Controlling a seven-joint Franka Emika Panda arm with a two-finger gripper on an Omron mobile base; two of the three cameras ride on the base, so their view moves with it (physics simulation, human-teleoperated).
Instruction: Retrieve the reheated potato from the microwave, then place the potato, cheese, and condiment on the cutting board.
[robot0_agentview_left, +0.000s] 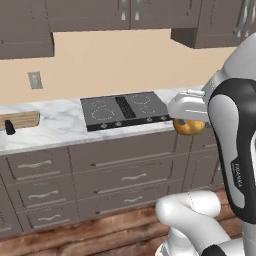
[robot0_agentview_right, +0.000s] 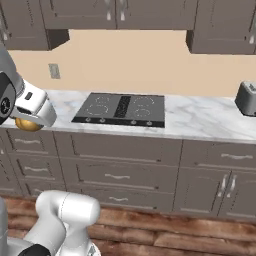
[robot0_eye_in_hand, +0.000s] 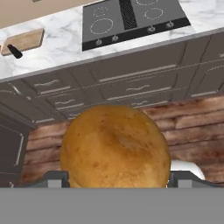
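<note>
Potato (robot0_eye_in_hand: 114, 146): matt, speckled brown skin. Cutting board (robot0_agentview_left: 21, 120): pale wood. Counter (robot0_agentview_right: 200, 120): glossy veined marble. Cooktop (robot0_agentview_right: 121, 110): smooth dark glass.

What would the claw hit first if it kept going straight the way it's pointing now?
The claw is closed on the potato and points down and forward, away from the countertop. Past the potato, its line seems to meet the wooden floor near the lower cabinet drawers, though depth is unclear.

Cooktop (robot0_agentview_left: 126, 111), toaster (robot0_agentview_right: 246, 98), wall outlet (robot0_agentview_left: 35, 80)
</note>
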